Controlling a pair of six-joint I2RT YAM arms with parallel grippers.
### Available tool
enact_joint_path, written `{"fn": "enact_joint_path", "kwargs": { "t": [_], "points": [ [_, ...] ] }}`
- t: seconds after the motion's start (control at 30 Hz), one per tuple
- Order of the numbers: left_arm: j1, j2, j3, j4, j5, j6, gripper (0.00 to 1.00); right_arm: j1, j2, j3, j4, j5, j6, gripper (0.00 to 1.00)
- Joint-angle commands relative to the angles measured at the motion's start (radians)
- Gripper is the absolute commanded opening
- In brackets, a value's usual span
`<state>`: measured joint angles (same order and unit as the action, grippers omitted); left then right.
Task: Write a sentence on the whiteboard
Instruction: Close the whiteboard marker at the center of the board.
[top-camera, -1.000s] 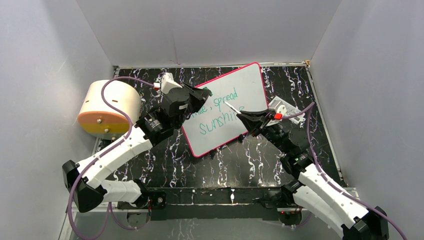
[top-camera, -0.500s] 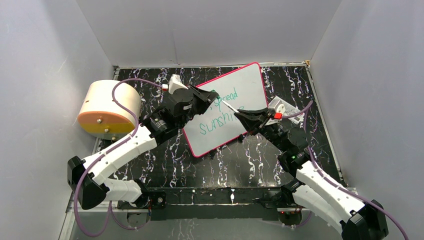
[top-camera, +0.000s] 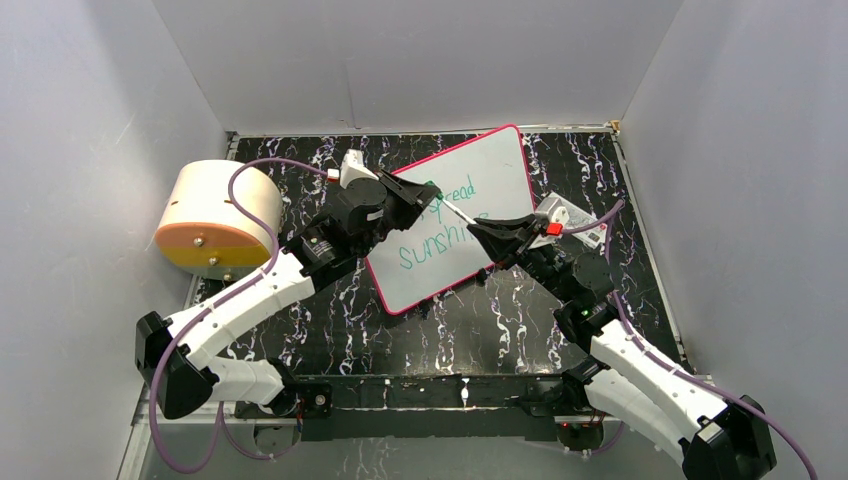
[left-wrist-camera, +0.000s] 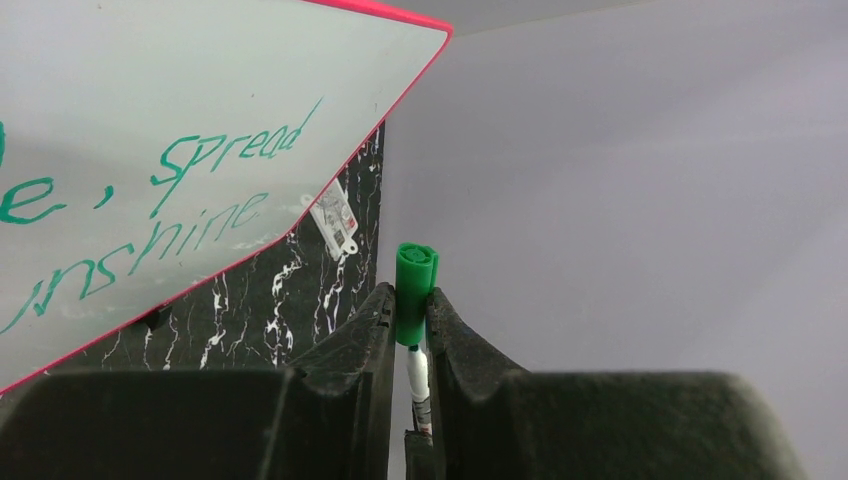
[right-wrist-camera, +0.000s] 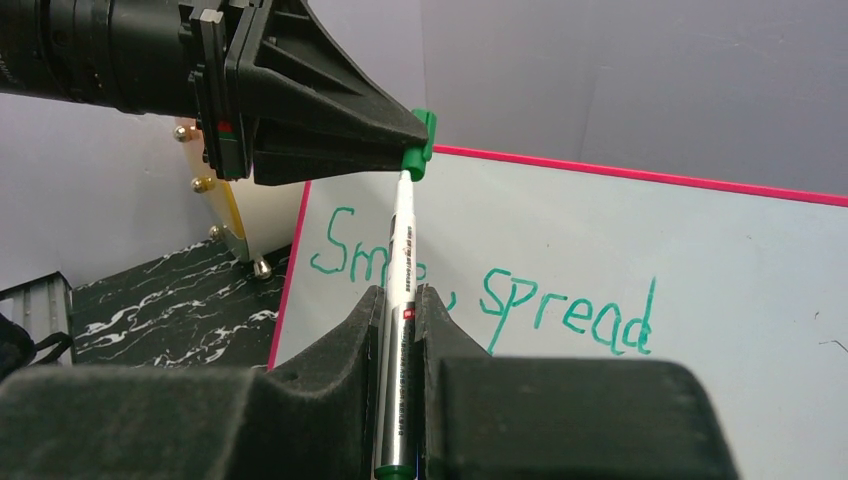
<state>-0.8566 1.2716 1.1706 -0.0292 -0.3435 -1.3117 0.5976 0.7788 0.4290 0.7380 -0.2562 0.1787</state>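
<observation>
Green cap (left-wrist-camera: 414, 285), one marker (right-wrist-camera: 404, 250), one whiteboard (top-camera: 505, 150) (two teal lines (left-wrist-camera: 240, 150))

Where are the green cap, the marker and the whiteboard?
green cap (left-wrist-camera: 414, 288): left wrist view, middle of its side.
marker (right-wrist-camera: 404, 245): right wrist view, white barrel.
whiteboard (top-camera: 420, 285): top view, bare lower area.

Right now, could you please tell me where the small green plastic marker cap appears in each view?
Top external: green cap at centre, at the left gripper tip, over the pink-rimmed whiteboard.
Left wrist: low centre, between the gripper's fingers.
Right wrist: upper centre, capping the white marker.
Shared landmark: the teal word "spread".
</observation>
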Motion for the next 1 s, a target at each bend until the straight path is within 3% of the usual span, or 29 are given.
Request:
{"fn": "enact_joint_path", "kwargs": {
  "t": [0.0, 0.97],
  "points": [
    [0.004, -0.018, -0.008, 0.025, 0.001, -0.004, 0.00, 0.001, -0.013, 0.000, 0.085, 0.038, 0.009, 0.00],
    [0.004, -0.023, -0.031, 0.091, 0.056, -0.010, 0.00, 0.001, -0.002, -0.010, 0.124, 0.073, 0.026, 0.00]
  ]
}}
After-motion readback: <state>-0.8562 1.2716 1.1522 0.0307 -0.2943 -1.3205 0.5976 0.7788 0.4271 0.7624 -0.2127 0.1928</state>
